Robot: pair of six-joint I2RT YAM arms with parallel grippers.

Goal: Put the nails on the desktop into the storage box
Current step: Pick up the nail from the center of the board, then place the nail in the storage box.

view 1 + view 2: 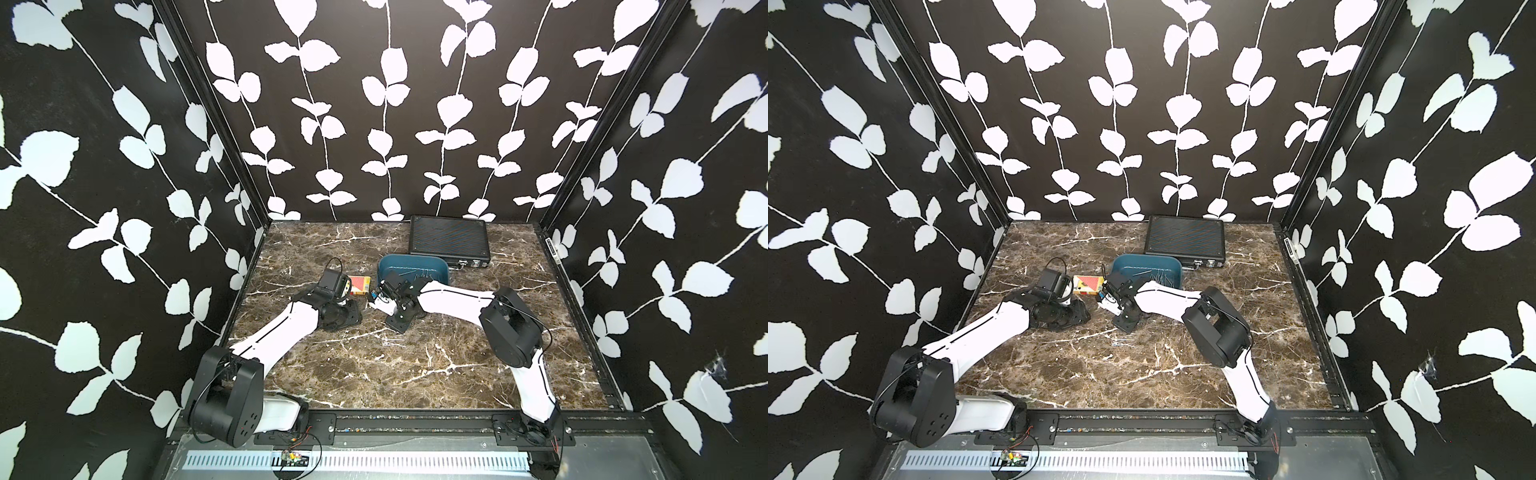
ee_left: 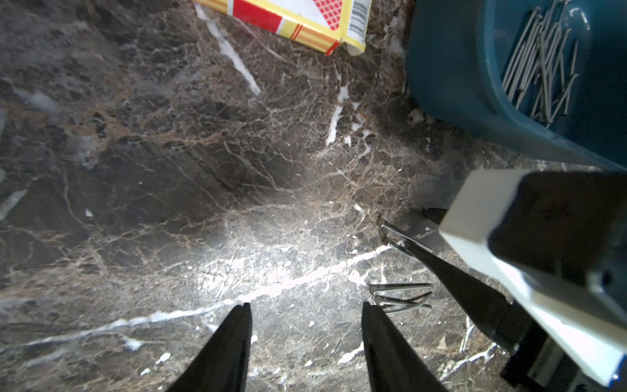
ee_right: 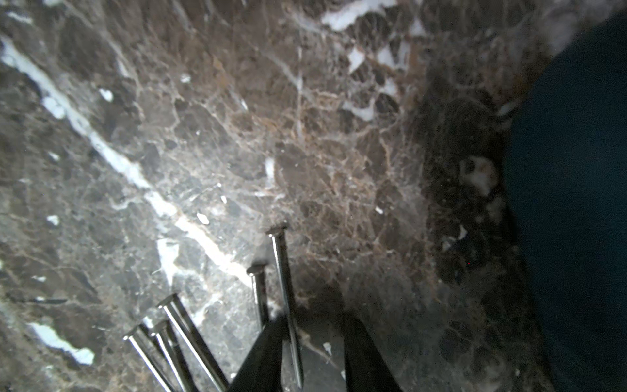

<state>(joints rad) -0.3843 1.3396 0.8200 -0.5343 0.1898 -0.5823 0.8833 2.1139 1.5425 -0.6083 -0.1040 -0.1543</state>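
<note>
In both top views the tips of both claws are hidden under the wrists, and the near edge of the blue tray [image 1: 388,268] is covered by the right arm. In the right wrist view the tray is only a dark, blurred shape cut off at the frame edge. A red and yellow card box [image 2: 298,20] is cut off in the left wrist view.

The left claw [image 2: 305,325] is spread wide over the marble desktop [image 1: 374,374] with nothing between its fingers. A few loose nails [image 2: 400,298] lie just beside it.

The right claw [image 3: 312,319] is held partly open, with a gap far wider than a nail. Two nails [image 3: 286,298] lie at its tips, one along the inside of a finger, but no pinch is seen.

A heap of nails [image 2: 539,64] lies in the tray.
</note>
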